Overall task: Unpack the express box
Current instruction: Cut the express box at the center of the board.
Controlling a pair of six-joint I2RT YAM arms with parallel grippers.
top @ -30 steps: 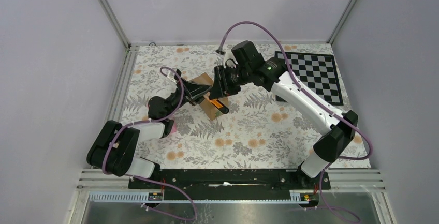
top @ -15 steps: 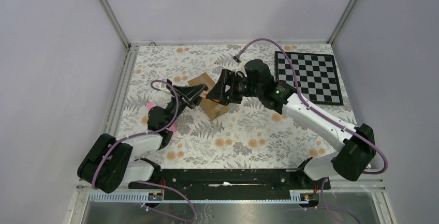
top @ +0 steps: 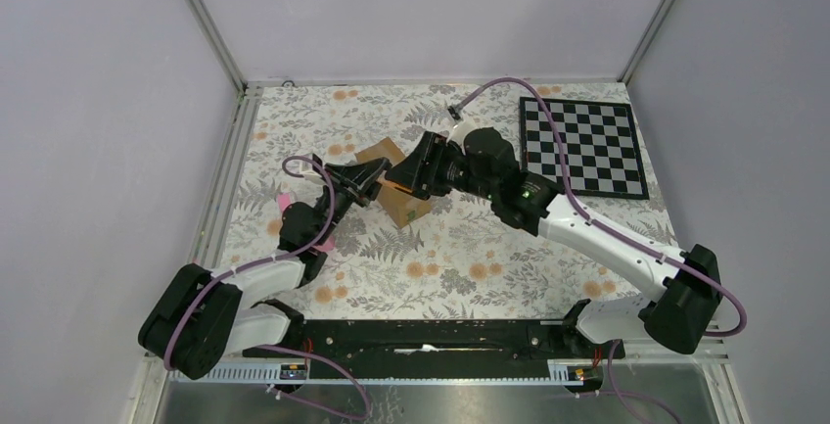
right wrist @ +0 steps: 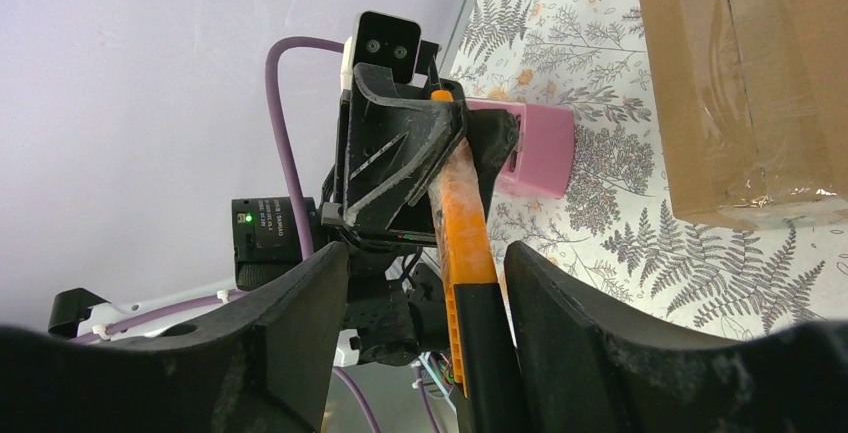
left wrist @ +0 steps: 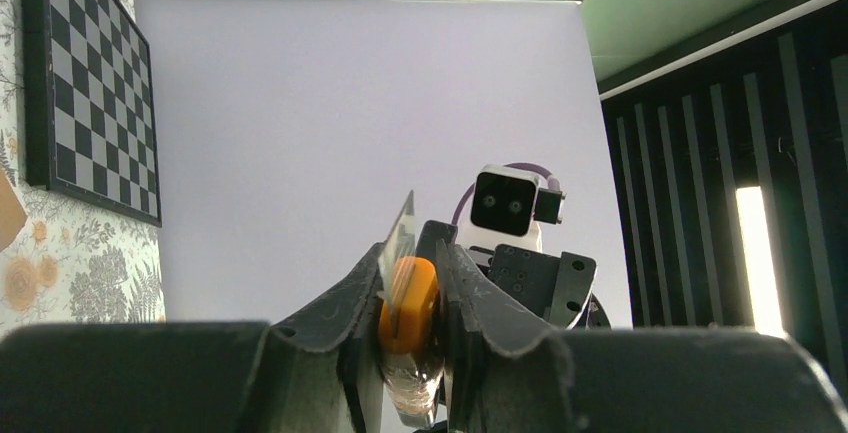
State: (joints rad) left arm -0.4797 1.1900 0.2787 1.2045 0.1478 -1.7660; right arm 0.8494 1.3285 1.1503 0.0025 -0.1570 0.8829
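Right jaws released the cutter, left jaws clamp it; express box taped.

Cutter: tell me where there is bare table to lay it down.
Bare: near middle of the table, between express box and near edge; also far-left corner. Crowded: around the box, where left gripper and right gripper meet.
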